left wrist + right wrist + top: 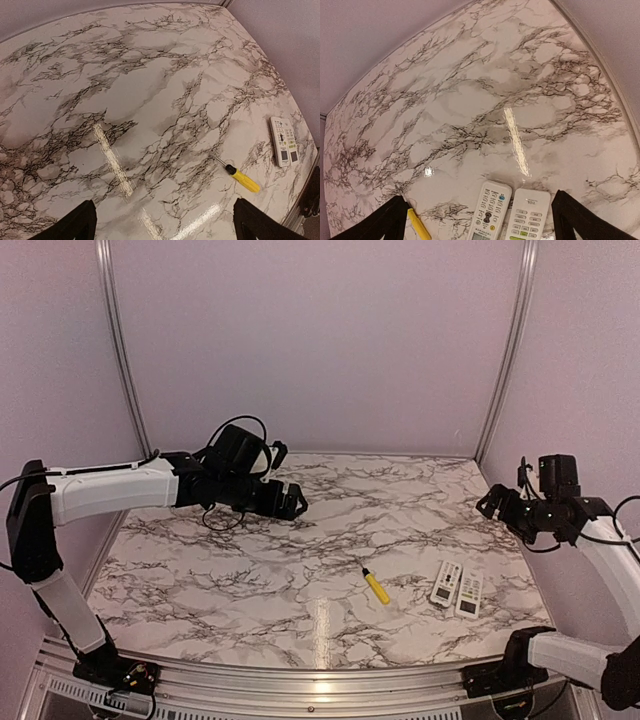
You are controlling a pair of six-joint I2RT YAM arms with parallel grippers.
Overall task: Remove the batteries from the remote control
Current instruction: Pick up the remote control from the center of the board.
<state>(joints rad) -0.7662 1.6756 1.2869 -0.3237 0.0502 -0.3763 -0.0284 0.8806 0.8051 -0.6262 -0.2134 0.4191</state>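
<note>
Two white remote controls lie side by side, buttons up, at the table's front right: one (445,584) with a blue button (490,212), the other (468,593) plainer (527,216). In the left wrist view they (283,141) show at the far right. The batteries are hidden. My left gripper (297,502) hangs open over the back left of the table, holding nothing (165,225). My right gripper (488,503) is open and raised above and behind the remotes, which lie between its fingers in its own view (477,212).
A yellow-handled screwdriver (376,586) lies left of the remotes, tip pointing to the back left (242,179) (418,226). Pale walls with aluminium posts (505,350) close in the marble table (300,570) on three sides. A metal rail (300,680) runs along its front edge.
</note>
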